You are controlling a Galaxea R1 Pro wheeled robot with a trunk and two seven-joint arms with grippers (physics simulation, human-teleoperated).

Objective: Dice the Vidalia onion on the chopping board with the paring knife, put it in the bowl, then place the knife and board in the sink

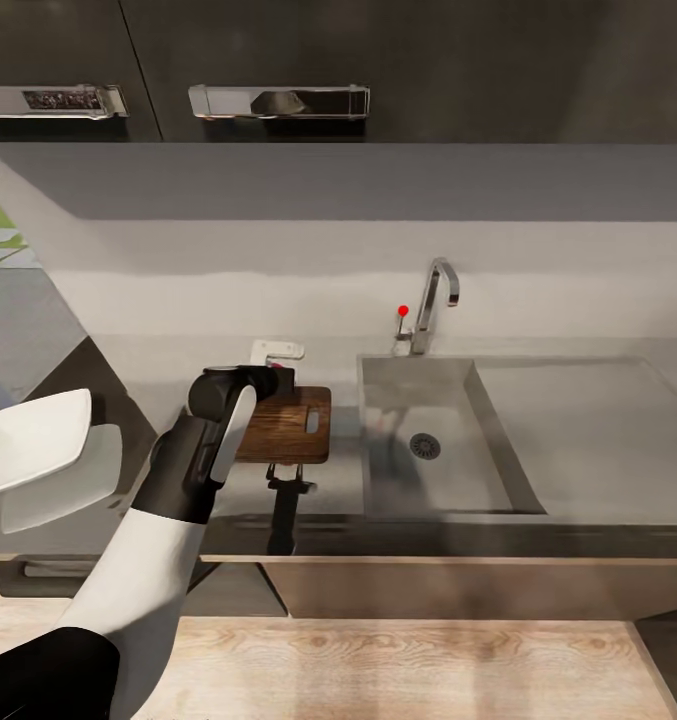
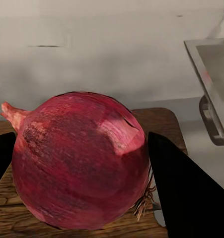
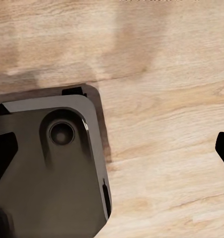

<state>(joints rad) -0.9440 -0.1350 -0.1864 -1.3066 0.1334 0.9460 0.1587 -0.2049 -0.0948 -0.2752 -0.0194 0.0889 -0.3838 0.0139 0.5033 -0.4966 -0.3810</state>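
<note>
The pinkish-red Vidalia onion [image 2: 79,163] sits between my left gripper's two dark fingers [image 2: 184,193], which press against both of its sides. It is low over the brown wooden chopping board [image 2: 159,121]. From the head camera, the left gripper [image 1: 277,384] is over the far edge of the chopping board [image 1: 300,432], and a sliver of the onion [image 1: 276,372] shows. The steel sink [image 1: 388,470] lies right of the board. A white bowl [image 1: 26,440] stands at the far left. My right gripper [image 3: 112,151] is open over the floor. I cannot make out the paring knife.
A chrome tap [image 1: 434,300] and red knob [image 1: 403,311] stand behind the basin, with the drainboard [image 1: 598,430] to its right. A white part of my left gripper is above the board. A dark slim reflection of my left gripper reaches to the counter's front edge. Dark cabinets hang overhead.
</note>
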